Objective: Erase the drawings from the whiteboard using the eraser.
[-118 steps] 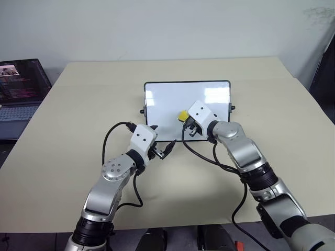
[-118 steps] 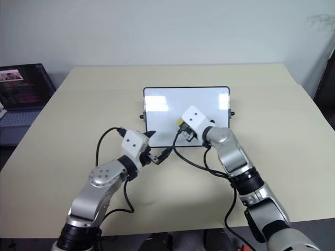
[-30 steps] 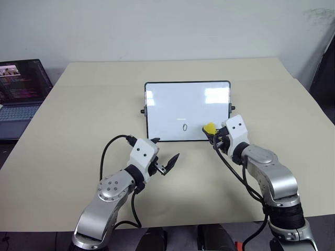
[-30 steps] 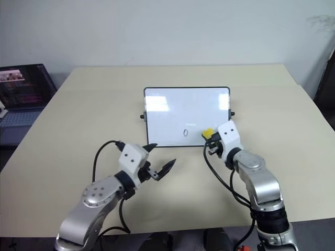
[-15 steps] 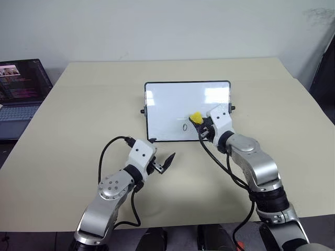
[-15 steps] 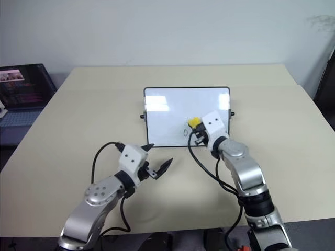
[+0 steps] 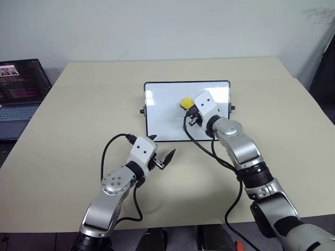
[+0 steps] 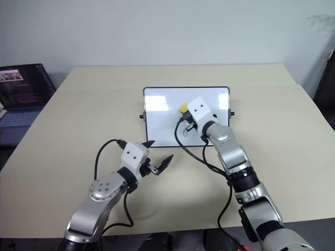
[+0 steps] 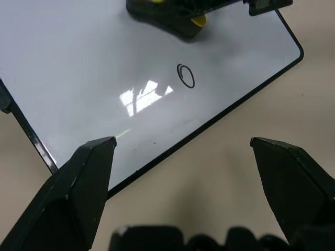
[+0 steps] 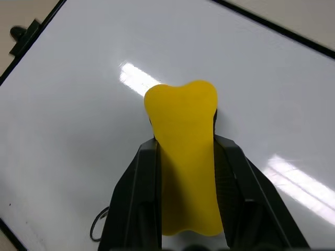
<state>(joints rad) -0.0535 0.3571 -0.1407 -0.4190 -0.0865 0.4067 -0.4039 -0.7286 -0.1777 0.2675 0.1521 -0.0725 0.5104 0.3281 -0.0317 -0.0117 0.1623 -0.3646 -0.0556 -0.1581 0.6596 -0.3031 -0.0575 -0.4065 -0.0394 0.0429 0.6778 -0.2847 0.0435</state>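
Note:
The whiteboard (image 7: pixel 162 104) lies flat in the middle of the table. My right gripper (image 7: pixel 188 108) is shut on the yellow eraser (image 10: pixel 183 115) and holds it low over the board's centre, towards the far edge. Whether the eraser touches the surface I cannot tell. One of the drawings, a small "0" (image 9: pixel 185 76), remains near the board's near edge, on the near side of the eraser. My left gripper (image 7: pixel 160 148) hovers open and empty just in front of the board's near left edge, with the fingers (image 9: pixel 89 167) spread wide.
An open laptop (image 7: pixel 18 89) sits past the table's left edge. Black cables loop from both wrists, and the right one hangs over the board's near edge. Bare tan table (image 7: pixel 272 99) surrounds the board on all sides.
My right gripper has carried the eraser from the board's near right corner leftward and farther up, to the board's middle. The left gripper has barely moved. The "0" is still there.

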